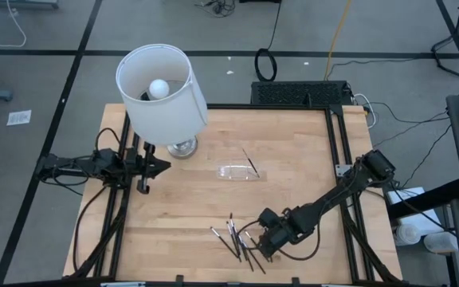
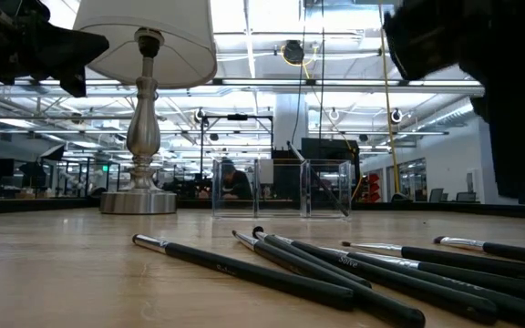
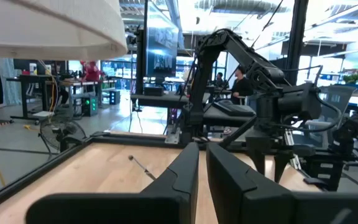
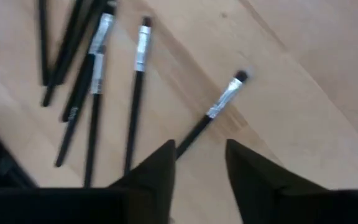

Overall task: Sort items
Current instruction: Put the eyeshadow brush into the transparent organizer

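Several thin dark sticks with silvery ends lie in a loose heap (image 1: pixel 236 237) near the table's near edge, flat on the wood (image 2: pixel 335 264). One more stick (image 1: pixel 249 163) leans in the small clear tray (image 1: pixel 240 171). My right gripper (image 1: pixel 255 237) hovers open just right of the heap. In its wrist view, the right gripper (image 4: pixel 201 158) stands over the handle end of one separate stick (image 4: pixel 219 106), which runs toward one finger. My left gripper (image 1: pixel 162 166) waits shut at the table's left, beside the lamp.
A white-shaded lamp (image 1: pixel 162 89) stands on its silver base (image 2: pixel 139 200) at the far left of the table, close to the left arm. The clear tray (image 2: pixel 281 189) sits mid-table. Bare wood lies between tray and heap and to the heap's left.
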Robot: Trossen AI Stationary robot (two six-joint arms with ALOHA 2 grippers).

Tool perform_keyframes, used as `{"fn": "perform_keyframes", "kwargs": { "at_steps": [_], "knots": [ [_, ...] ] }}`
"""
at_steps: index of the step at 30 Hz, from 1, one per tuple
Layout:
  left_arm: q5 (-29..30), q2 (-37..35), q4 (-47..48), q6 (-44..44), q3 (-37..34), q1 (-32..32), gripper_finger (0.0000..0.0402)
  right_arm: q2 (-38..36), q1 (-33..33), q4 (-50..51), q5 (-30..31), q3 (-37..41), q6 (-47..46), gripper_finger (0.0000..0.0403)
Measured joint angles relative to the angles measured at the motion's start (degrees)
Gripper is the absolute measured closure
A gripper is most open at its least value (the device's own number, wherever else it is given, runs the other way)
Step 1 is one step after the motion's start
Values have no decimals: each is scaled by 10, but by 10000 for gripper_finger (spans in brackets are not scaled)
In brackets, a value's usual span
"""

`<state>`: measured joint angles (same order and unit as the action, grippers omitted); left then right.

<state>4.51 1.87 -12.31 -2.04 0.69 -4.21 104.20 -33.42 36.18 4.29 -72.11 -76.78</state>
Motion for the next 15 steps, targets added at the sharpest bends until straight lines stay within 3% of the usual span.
{"fn": "perform_keyframes", "kwargs": {
  "at_steps": [7, 15],
  "knots": [
    [0, 0, 6, -15, 0, 0, 360, 0, 16, -61, 2, 45, -14, 177],
    [0, 0, 28, -24, 0, 0, 360, 11, 16, -84, 4, 65, -4, 176]
  ]
}}
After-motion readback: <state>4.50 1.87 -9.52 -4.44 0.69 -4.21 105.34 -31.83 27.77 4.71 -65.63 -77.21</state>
